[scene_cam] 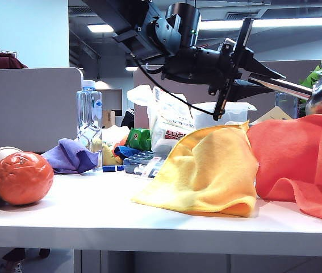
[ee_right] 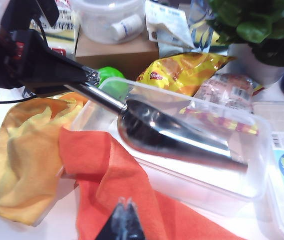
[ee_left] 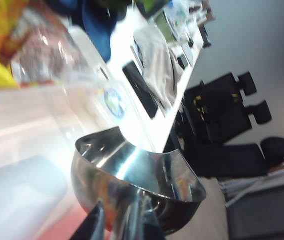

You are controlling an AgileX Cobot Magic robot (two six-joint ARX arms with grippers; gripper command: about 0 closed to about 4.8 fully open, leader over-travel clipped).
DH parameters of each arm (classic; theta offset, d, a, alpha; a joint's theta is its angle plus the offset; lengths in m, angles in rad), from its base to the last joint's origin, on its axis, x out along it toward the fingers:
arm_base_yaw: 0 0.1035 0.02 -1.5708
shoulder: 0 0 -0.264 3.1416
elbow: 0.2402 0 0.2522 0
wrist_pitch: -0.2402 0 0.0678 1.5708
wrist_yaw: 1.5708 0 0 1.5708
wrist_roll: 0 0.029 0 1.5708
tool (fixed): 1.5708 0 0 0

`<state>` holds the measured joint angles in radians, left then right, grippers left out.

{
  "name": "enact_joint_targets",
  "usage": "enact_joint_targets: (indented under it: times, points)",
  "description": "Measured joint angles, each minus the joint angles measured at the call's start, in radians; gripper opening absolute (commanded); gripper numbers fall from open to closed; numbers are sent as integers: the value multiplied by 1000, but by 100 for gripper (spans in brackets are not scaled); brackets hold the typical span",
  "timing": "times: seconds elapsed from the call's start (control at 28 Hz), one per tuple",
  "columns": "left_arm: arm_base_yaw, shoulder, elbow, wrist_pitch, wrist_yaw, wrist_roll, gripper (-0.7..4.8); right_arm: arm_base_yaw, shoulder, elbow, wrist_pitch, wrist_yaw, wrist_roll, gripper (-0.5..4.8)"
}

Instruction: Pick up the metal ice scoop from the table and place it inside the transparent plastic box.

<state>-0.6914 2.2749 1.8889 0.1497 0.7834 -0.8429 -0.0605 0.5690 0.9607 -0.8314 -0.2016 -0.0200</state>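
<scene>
Over a cluttered office surface, the left end effector grips the metal ice scoop by its handle above the transparent plastic box, bowl ready for release; the right end effector waits closed and empty nearby

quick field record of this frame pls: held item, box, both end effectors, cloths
held: scoop, gripped by its handle in the left end effector
scoop position: bowl over the open box, not yet released
box contents: none seen
right end effector: shut, empty, back above the orange cloth
cloths: orange cloth draped over the box's near edge; yellow cloth beside it
ball: on table, far left
</scene>
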Motion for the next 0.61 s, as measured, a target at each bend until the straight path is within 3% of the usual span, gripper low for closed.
enact_joint_targets:
  times: [0.21, 0.36, 0.54, 0.61]
  points:
    - [-2, 12, 14, 5, -90, 0, 11, 0, -11, 0, -18, 0, 1, -2]
    - [-2, 12, 14, 5, -90, 14, 250, 0, -12, 0, -19, 0, 1, -2]
    - [-5, 11, 15, 15, -92, 26, 263, 0, -12, 0, -12, 0, 2, -2]
    - [-5, 11, 16, 15, -91, 25, 326, 0, -12, 0, -12, 0, 2, -2]
